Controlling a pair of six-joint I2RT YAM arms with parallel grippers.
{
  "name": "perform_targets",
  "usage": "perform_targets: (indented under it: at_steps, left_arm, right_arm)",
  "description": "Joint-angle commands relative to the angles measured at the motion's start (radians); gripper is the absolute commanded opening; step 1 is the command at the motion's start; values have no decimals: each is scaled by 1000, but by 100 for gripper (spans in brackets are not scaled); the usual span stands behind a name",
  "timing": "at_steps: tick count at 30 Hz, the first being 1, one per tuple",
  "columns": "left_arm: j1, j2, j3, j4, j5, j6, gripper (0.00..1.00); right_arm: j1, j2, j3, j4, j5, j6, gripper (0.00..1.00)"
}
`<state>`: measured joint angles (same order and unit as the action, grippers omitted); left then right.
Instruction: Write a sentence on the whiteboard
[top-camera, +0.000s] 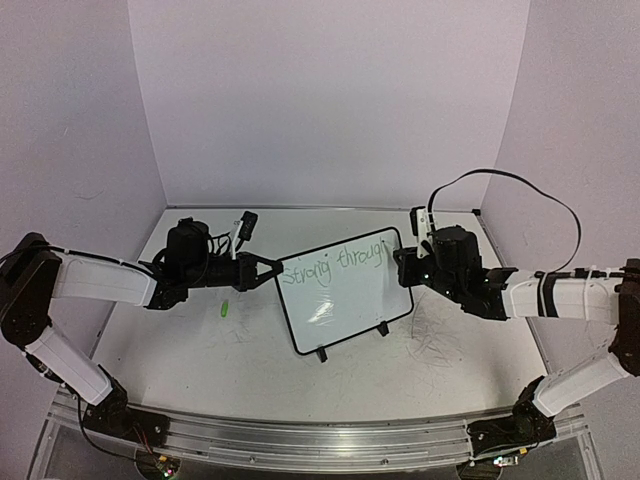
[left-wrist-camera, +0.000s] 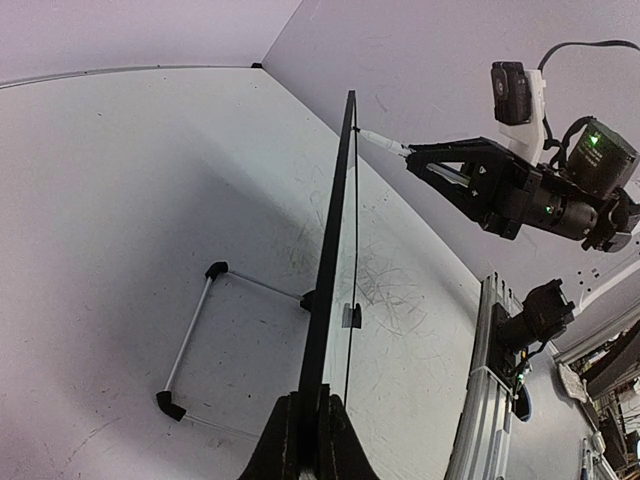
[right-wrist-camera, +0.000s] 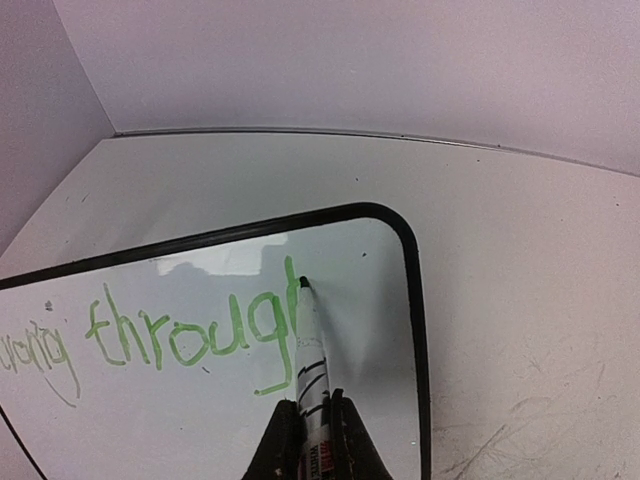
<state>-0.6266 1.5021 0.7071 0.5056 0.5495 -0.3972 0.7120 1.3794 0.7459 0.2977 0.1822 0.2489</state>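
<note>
Evidently the whiteboard (top-camera: 345, 295) stood at the middle of the table (top-camera: 200, 350), its left edge pinched by the left gripper (top-camera: 276, 269). The right gripper (right-wrist-camera: 312, 418) clasped a marker (right-wrist-camera: 308, 350) lengthwise, tip straight ahead on the board near its top right corner, where the sentence (right-wrist-camera: 170, 335) ended at "throug".

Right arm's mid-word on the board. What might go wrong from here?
1. The marker tip sits close to the right frame of the whiteboard, so the last letter may run onto the frame.
2. Only the left gripper pinches the board, at its far edge; pressing here might pivot it and skew strokes.
</note>
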Motion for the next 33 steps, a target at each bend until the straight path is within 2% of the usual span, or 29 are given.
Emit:
perform_targets:
  at_steps: [1, 19, 26, 29, 33]
  left_arm:
    - [-1, 21, -13, -125, -66, 63, 0]
    - [-1, 17, -14, -127, -71, 62, 0]
    - [-1, 20, -15, -127, -78, 63, 0]
    - [-1, 18, -14, -127, -84, 64, 0]
    - [-1, 18, -12, -127, -89, 64, 0]
  right_arm:
    - [-6, -14, -16, -37, 20, 20, 0]
    - [-5, -40, -75, -54, -18, 43, 0]
    - [-5, -52, -32, -59, -6, 22, 0]
    - [-5, -164, -8, -100, -30, 1, 0]
    - [-5, -357, -63, -130, -80, -48, 0]
